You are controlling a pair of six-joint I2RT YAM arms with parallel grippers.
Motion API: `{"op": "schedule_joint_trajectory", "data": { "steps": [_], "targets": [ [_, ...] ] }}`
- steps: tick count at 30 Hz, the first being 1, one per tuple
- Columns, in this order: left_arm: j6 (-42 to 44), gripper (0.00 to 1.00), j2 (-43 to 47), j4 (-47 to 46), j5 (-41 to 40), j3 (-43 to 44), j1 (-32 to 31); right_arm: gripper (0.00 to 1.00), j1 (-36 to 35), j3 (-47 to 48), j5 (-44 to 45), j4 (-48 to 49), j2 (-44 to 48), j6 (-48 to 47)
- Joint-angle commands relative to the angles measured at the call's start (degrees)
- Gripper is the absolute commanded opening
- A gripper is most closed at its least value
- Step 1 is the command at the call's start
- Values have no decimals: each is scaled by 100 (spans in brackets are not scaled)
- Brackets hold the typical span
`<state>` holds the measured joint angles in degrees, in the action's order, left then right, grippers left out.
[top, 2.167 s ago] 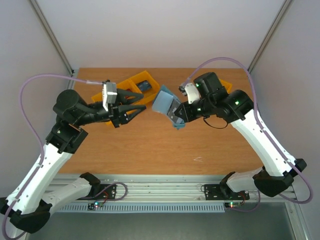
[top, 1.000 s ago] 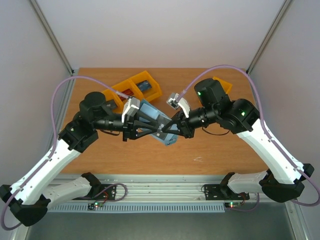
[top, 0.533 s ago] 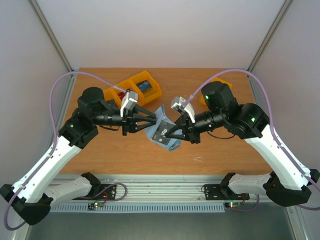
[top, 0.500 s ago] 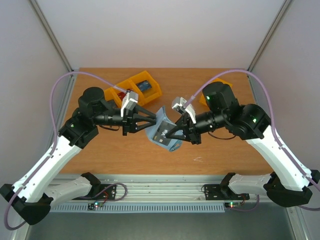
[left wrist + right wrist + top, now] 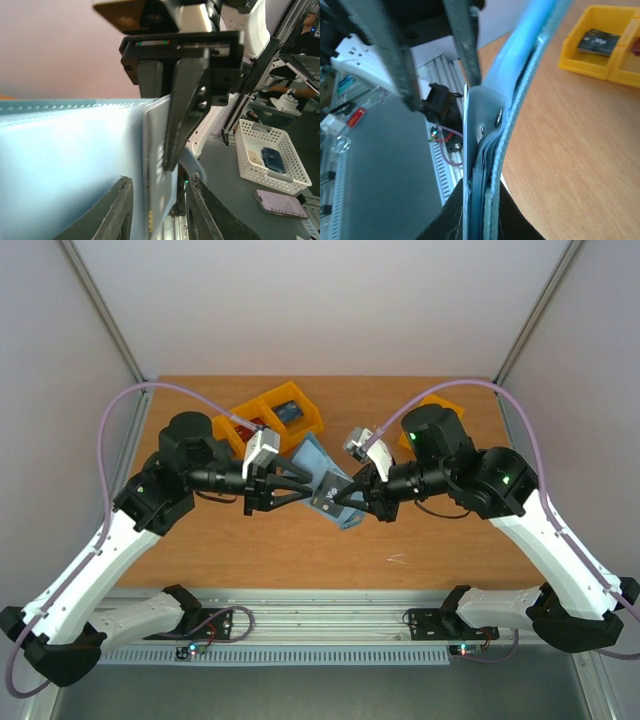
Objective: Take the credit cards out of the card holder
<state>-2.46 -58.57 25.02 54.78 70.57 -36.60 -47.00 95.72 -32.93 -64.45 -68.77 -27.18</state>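
– Right claw [image 5: 343, 506] first: what has it got?

– It is pinched fully closed on the near-right end of the card holder [image 5: 313, 462]. It holds it up off the table [image 5: 430, 550], midway between the two arms. In its own wrist view the blue folds rise straight out of the fingers, with a small metal stud just above them.

– And the left claw [image 5: 304, 490]?

– Partly open, with its tips right at the holder's left face. From its wrist camera a card's edge stands between the two fingers [image 5: 119, 215]. There looks to be a sliver of gap on either side, so I'd call it straddling, not gripping.

– Which card?

– A dark card [image 5: 326, 502] showing in the pocket on the side that faces the left arm. The right wrist view shows several thin layers, but I can't tell whether more cards sit behind it.

– So which way does it come out?

– The holder's long axis runs diagonally, far-left to near-right, and the right claw has the near-right end. The card lies directly ahead of the left claw, though the right claw's fingers are at it too. My guess is that the left closes and then draws back toward its own side, with the right acting as anchor.

– And where would it go?

– Probably the orange bins [image 5: 272, 418] beyond the left arm; a card or two lie in them.
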Motion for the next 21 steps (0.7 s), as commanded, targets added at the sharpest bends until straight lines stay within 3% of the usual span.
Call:
{"op": "schedule_joint_trajectory", "data": {
  "steps": [1, 6, 11, 14, 21],
  "targets": [
    [657, 33, -32, 451, -244, 448, 75, 1, -37, 147, 688, 208, -101, 197],
    [1259, 36, -49, 705, -502, 891, 204, 1, -39, 220, 1156, 79, -222, 394],
    [1573, 29, -59, 790, 242, 728, -109, 1, -38, 267, 1192, 71, -256, 516],
    [1409, 28, -94, 611, -56, 385, -420, 1, -36, 301, 1118, 82, -257, 542],
    [855, 26, -241, 303, -1217, 307, -431, 1, -37, 326, 930, 58, -242, 542]
  ]
}}
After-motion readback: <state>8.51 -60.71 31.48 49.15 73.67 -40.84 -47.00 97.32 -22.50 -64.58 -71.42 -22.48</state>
